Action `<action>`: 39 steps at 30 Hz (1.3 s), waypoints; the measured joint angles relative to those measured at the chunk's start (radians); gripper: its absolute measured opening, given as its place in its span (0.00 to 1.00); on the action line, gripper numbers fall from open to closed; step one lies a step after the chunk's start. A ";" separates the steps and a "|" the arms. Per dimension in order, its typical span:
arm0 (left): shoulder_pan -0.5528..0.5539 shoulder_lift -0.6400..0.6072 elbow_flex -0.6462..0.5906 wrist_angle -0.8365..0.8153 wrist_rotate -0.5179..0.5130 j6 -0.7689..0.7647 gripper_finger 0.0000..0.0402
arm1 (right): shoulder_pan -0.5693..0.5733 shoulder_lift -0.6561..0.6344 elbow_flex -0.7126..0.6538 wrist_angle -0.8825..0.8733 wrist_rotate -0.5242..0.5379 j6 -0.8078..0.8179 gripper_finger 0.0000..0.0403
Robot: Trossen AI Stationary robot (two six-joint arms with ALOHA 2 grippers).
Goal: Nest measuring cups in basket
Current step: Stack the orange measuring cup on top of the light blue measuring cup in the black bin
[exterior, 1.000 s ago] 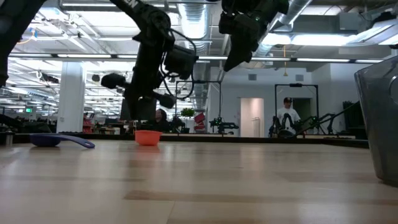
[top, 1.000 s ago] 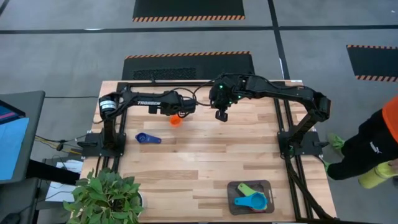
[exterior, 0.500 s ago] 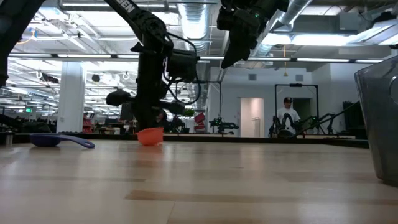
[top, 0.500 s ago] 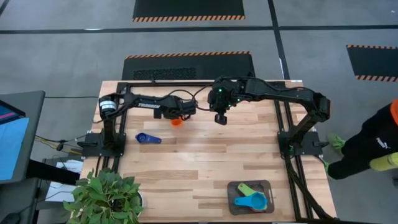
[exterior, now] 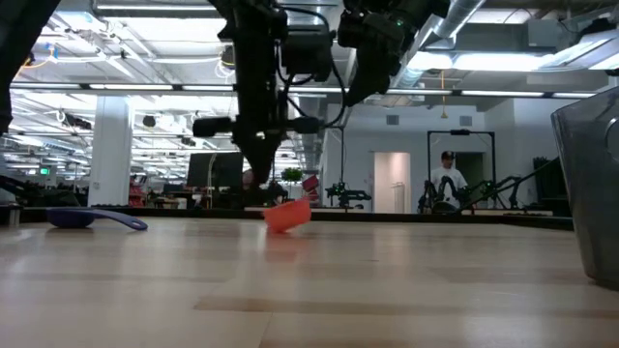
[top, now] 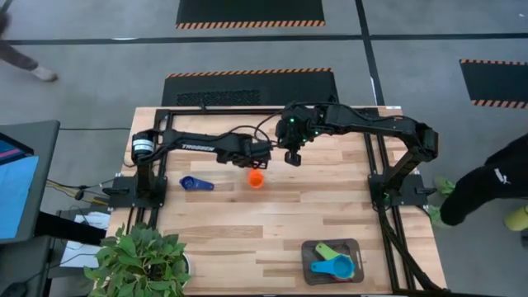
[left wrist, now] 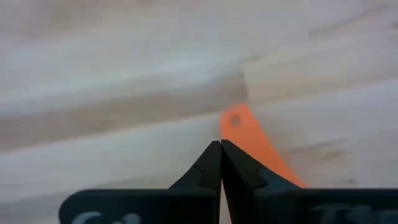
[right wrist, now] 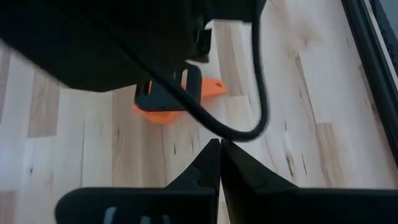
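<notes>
Progress looked partial: basket (top: 356, 244) at lower right of the high view already held green, yellow and a blue cup (top: 333, 266), nested or overlapping, red not made out. Another blue cup (top: 191, 183) lay loose on the table (top: 247, 223) at left centre. Orange cup (top: 256, 177) was at centre of the table, tilted and just off the wood in the low view, so carrying it to the basket was the step in hand. Left gripper (top: 257, 165) reached from the left frame across to centre, pointing down, fingers pinched together on the orange cup's handle. Right gripper (top: 292, 157) hung just beside it at upper centre, raised above the table, its fingers nearly together with nothing between them, arm bent in from the right.
</notes>
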 joint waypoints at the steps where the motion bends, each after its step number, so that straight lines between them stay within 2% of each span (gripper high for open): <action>1: -0.001 0.000 0.010 -0.024 -0.031 -0.002 0.00 | 0.002 0.000 0.000 0.000 0.000 0.000 0.09; 3: 0.004 0.000 0.021 -0.073 -0.054 -0.003 0.00 | 0.007 0.000 0.000 0.001 0.000 0.000 0.09; 7: 0.019 0.000 0.005 -0.115 -0.036 0.005 0.00 | 0.016 0.000 0.000 0.001 0.000 0.000 0.09; 13: 0.009 0.000 -0.055 -0.016 0.102 -0.027 0.00 | 0.026 0.000 0.000 0.002 0.000 0.000 0.09; 21: -0.042 0.023 -0.067 0.136 0.107 -0.079 0.00 | 0.025 0.000 0.000 -0.005 0.004 0.000 0.09; 27: -0.079 0.116 -0.062 0.247 0.215 -0.081 0.00 | 0.025 0.000 -0.001 -0.003 0.003 0.001 0.09; 30: -0.105 0.141 -0.008 0.312 0.236 -0.064 0.00 | 0.025 0.000 0.000 -0.014 0.003 0.003 0.09; 32: -0.118 0.144 0.028 0.288 0.236 -0.041 0.00 | 0.025 0.000 0.000 -0.018 -0.004 0.003 0.09; 34: -0.125 0.149 0.061 0.281 0.231 -0.022 0.00 | 0.025 0.000 0.000 -0.014 -0.055 0.003 0.09; 39: -0.125 0.149 0.096 0.137 0.198 0.003 0.00 | 0.025 -0.008 0.000 -0.051 -0.100 0.011 0.09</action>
